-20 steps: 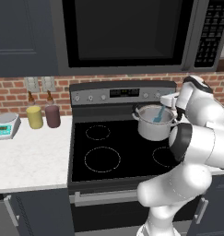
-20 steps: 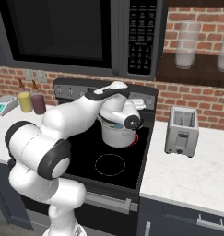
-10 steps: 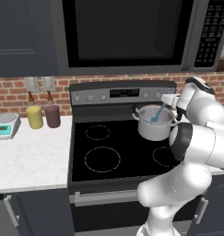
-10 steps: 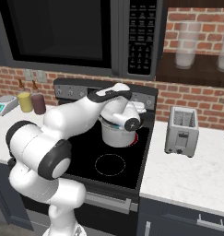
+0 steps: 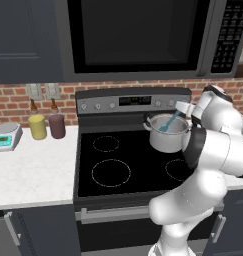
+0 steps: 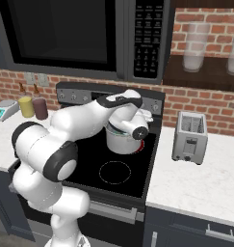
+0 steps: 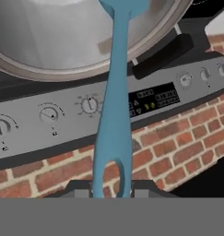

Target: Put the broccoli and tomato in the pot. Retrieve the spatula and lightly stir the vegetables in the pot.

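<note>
1. The pot [image 5: 167, 134] stands on the black stovetop [image 5: 128, 162] at its back right, over the rear right burner, close below the stove's control panel [image 5: 128, 103].
2. In the right base view the pot [image 6: 119, 140] is partly covered by the robot's forearm, and a red-glowing burner ring [image 6: 140, 145] shows at its right side.
3. The spatula [image 5: 169, 123] leans tilted in the pot, blade end down inside and handle rising up and to the right over the rim toward the robot's hand.
4. The gripper [image 7: 112, 190] is closed on the looped end of the spatula [image 7: 114, 115] handle, with 1 fingertip on each side of it.
5. In the hand view the spatula runs from the fingertips across the control panel [image 7: 76, 120] and over the rim into the pot [image 7: 72, 41]; its blade end is cut off by the frame edge.
6. The pot's inner wall shows bare steel in the hand view; the broccoli and tomato cannot be made out in any view.
7. On the counter left of the stove stand a yellow jar [image 5: 37, 127] and a maroon jar [image 5: 57, 125] side by side, with a small scale [image 5: 5, 136] further left.
8. A silver toaster [image 6: 189, 137] sits on the counter right of the stove.
</note>
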